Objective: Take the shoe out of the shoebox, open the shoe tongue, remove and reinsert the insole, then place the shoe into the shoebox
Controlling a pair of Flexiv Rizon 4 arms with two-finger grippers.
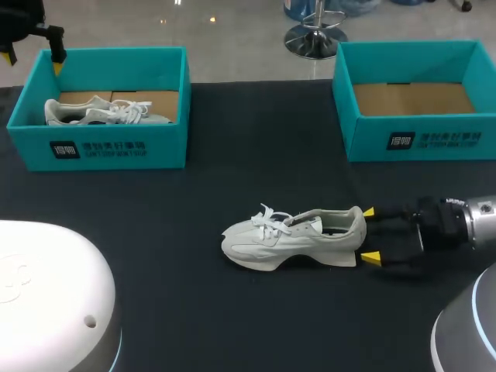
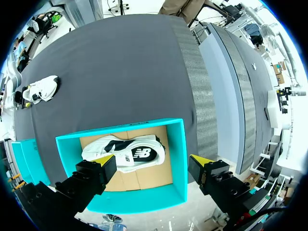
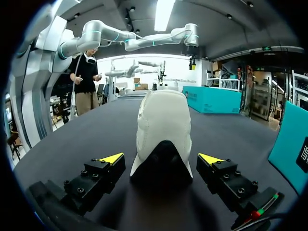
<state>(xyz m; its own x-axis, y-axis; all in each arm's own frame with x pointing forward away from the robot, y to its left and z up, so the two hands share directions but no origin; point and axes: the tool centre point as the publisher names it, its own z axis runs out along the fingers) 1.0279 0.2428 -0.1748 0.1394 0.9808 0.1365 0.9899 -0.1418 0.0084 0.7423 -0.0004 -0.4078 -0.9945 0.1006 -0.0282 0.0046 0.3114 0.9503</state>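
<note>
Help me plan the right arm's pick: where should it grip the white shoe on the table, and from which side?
Probably the heel, approached from behind. The white shoe stands upright on its sole, heel facing the right gripper; the heel is narrow enough to fit between the open fingers, which flank it.

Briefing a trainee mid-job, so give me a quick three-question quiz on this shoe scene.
1. True or false: the right jaws are shut on the white shoe on the table.
2. Which shoebox holds a second shoe? A) left shoebox B) right shoebox C) both
3. Fill in: the left jaws hang open above the ____ shoebox.
Key: 1 false, they stand open either side of its heel; 2 A, the right shoebox is empty; 3 left.
</note>
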